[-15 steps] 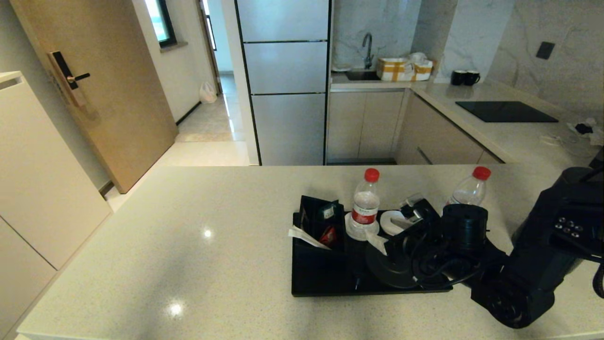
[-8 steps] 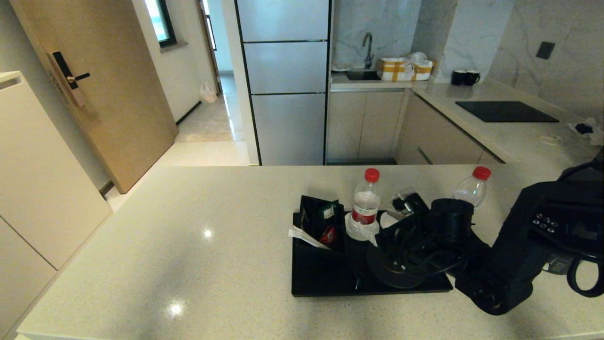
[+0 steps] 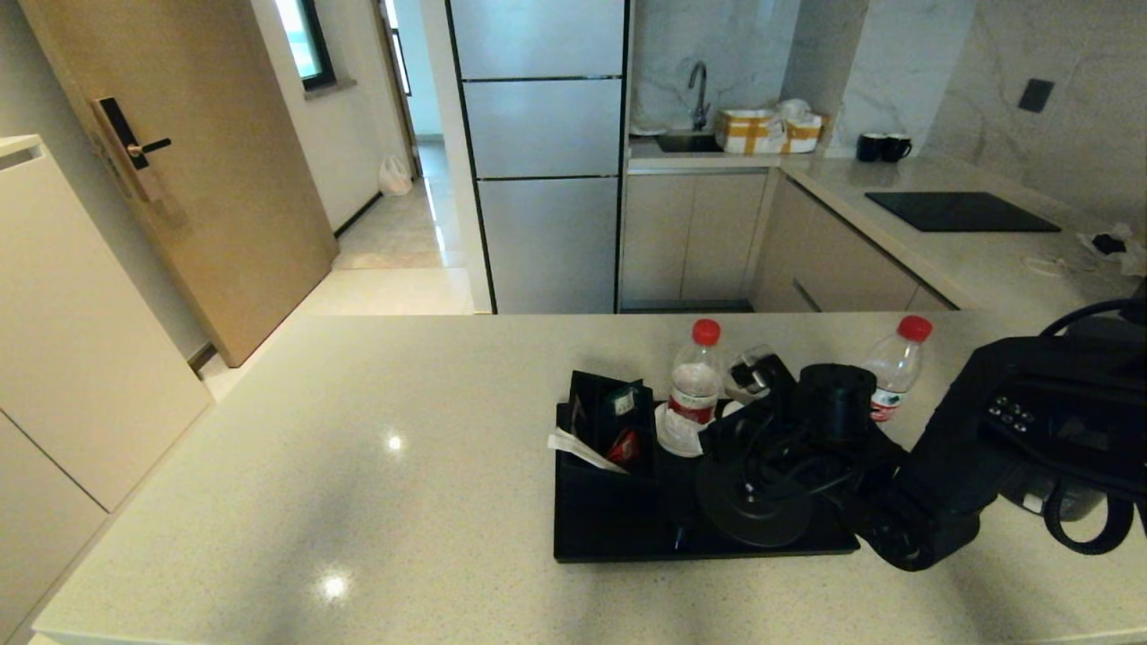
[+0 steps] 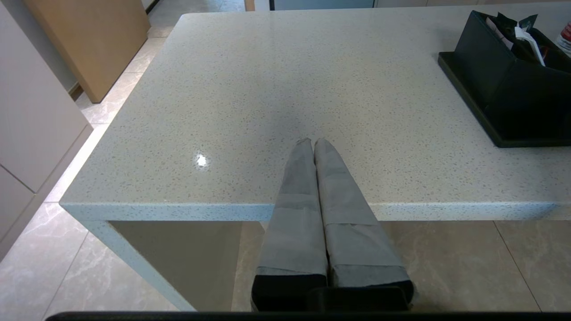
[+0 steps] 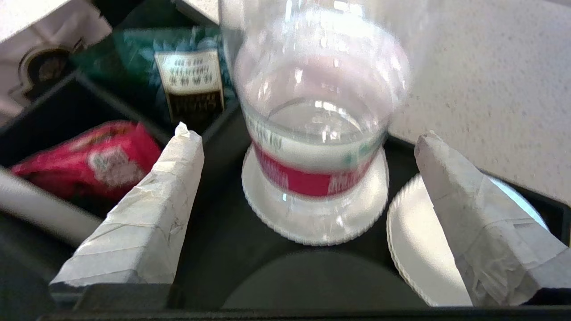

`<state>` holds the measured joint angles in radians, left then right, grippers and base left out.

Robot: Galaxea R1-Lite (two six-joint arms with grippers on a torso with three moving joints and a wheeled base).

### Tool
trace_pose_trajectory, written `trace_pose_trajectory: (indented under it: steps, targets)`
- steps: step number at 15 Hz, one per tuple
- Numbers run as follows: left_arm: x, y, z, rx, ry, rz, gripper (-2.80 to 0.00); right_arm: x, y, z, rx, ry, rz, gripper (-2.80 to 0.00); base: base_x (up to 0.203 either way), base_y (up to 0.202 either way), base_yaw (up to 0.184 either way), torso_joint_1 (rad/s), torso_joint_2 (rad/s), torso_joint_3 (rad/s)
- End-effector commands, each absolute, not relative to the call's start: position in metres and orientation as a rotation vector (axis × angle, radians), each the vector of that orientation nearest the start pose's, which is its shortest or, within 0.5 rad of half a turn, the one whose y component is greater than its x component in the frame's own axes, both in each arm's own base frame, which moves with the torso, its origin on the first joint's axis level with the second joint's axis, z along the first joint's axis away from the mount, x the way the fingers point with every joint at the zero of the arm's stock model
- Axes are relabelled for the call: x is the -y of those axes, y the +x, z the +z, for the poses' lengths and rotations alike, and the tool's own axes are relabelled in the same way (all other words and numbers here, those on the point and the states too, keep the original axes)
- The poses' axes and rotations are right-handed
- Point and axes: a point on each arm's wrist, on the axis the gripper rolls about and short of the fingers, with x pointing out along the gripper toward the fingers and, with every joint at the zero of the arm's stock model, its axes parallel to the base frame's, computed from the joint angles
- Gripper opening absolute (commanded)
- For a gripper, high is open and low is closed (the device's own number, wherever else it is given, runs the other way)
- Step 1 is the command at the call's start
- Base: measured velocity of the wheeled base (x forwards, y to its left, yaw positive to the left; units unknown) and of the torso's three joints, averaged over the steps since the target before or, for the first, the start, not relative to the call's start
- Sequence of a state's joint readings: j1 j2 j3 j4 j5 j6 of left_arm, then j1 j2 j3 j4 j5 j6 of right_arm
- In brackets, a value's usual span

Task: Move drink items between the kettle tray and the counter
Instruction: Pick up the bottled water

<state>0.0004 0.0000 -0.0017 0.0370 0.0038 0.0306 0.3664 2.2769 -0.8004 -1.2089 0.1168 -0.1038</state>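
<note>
On the kettle tray [image 3: 618,528], a red-labelled water bottle [image 3: 694,381] stands upright on a white coaster [image 5: 312,214], just beside the black sachet box [image 3: 609,417]. The right gripper [image 5: 308,138] sits low over the tray facing this bottle, its fingers [image 5: 151,214] spread wide to either side of the bottle's base and not touching it; a second white coaster [image 5: 419,249] lies bare under one finger. The round black kettle base [image 3: 753,506] sits on the near part of the tray, partly covered by the right arm. A second water bottle [image 3: 892,367] stands off the tray on the light speckled table [image 3: 358,466], near the tray's far right corner. The left gripper [image 4: 314,142] hangs by the table's near edge, well apart from the tray, its fingers pressed together. Two black mugs [image 3: 883,146] stand on the far worktop beside the black cooktop [image 3: 963,212].
</note>
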Motion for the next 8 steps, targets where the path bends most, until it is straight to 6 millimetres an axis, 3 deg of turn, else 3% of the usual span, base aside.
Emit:
trace_pose_trajectory:
  steps: [1,8]
  targets:
    - [0.0,-0.023,0.072,-0.035,0.031,0.004,-2.8,-0.144,0.367,0.036,-0.223,-0.132,0.494,0.0,0.0,0.0,0.0,0.0,0.0,0.0]
    - [0.0,-0.023,0.072,-0.035,0.031,0.004,-2.8,-0.15,0.383,0.036,-0.22,-0.133,0.482,0.0,0.0,0.0,0.0,0.0,0.0,0.0]
